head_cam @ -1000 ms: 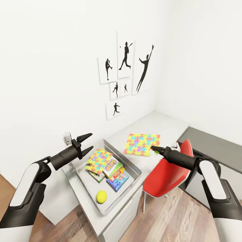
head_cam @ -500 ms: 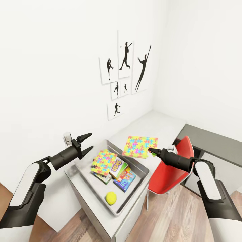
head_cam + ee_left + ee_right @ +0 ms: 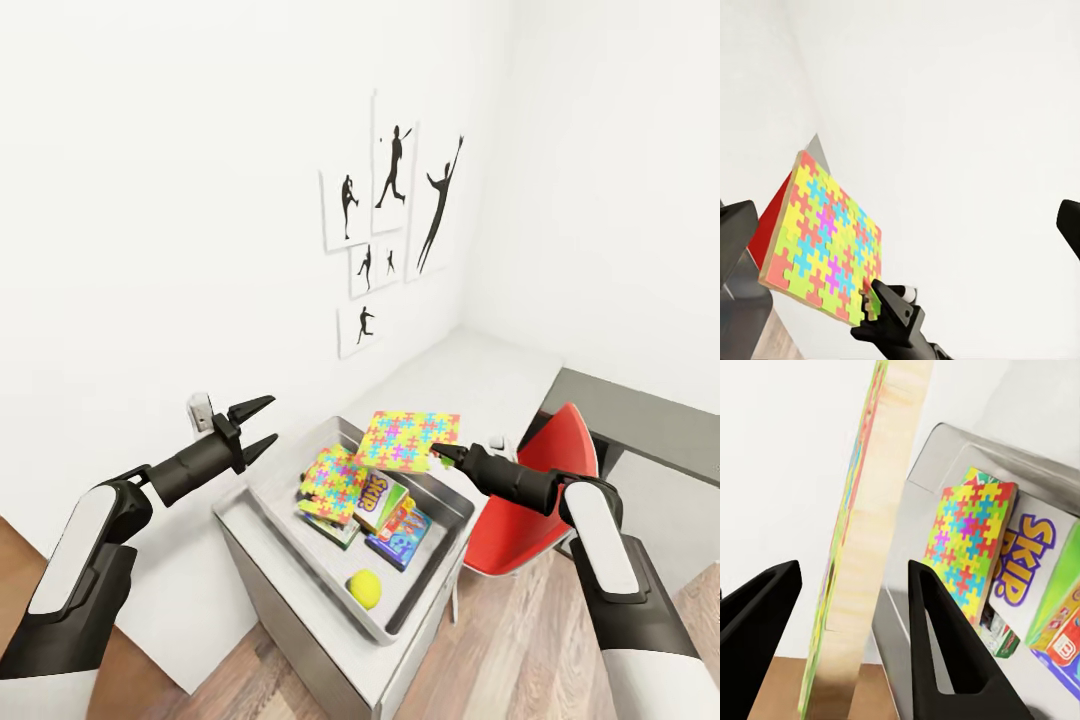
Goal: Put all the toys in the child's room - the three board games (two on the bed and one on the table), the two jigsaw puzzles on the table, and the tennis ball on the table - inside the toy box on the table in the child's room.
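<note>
The grey toy box (image 3: 296, 556) stands on the table end below me. In it lie a jigsaw puzzle (image 3: 335, 482), a Skip board game (image 3: 376, 494), another board game (image 3: 400, 530) and a yellow tennis ball (image 3: 365, 588). My right gripper (image 3: 440, 457) is shut on the corner of a second jigsaw puzzle (image 3: 405, 438), held in the air over the box's far right edge. In the right wrist view that puzzle's wooden edge (image 3: 874, 540) stands between the fingers (image 3: 937, 637). My left gripper (image 3: 256, 425) hangs open to the left of the box, holding nothing.
A red chair (image 3: 525, 515) stands right of the box under my right arm. The white tabletop (image 3: 470, 370) runs back to the corner, where a dark grey counter (image 3: 640, 420) begins. Silhouette pictures (image 3: 390, 225) hang on the wall. The floor (image 3: 520, 650) is wood.
The view has shifted. My right gripper has carried the jigsaw puzzle from above the tabletop beside the box to above the box's far edge. The left arm keeps its pose.
</note>
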You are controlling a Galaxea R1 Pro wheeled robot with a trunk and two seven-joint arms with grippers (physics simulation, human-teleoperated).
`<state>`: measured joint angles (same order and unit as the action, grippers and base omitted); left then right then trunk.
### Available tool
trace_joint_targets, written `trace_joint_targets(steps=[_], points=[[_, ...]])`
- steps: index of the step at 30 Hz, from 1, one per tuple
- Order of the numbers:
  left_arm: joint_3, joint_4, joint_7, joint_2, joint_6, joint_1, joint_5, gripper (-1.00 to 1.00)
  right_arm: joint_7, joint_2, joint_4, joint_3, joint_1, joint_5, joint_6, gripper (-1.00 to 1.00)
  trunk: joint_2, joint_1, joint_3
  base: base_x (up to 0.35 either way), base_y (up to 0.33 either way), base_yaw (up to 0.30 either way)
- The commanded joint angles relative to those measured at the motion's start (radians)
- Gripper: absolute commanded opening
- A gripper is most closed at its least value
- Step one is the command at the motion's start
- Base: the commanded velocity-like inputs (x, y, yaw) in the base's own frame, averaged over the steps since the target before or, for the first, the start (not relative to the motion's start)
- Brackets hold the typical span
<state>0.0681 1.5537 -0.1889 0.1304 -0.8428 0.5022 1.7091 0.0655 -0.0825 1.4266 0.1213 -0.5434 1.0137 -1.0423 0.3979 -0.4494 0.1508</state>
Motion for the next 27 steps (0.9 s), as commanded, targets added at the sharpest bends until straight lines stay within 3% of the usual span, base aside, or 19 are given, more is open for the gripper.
trace_joint_targets(steps=[1,27], points=[[0.001,0.001,-0.010,0.000,-0.004,0.001,0.010,1.00,0.006,0.001,0.000,0.001,-0.001,-0.007,-0.005,-1.00,0.002,-0.001,0.002,0.000,0.059,-0.124],[0.001,0.000,-0.010,0.001,-0.003,0.001,0.010,1.00,0.001,0.006,0.002,0.003,-0.003,-0.009,-0.005,-1.00,0.002,-0.001,-0.016,0.000,0.012,-0.229]])
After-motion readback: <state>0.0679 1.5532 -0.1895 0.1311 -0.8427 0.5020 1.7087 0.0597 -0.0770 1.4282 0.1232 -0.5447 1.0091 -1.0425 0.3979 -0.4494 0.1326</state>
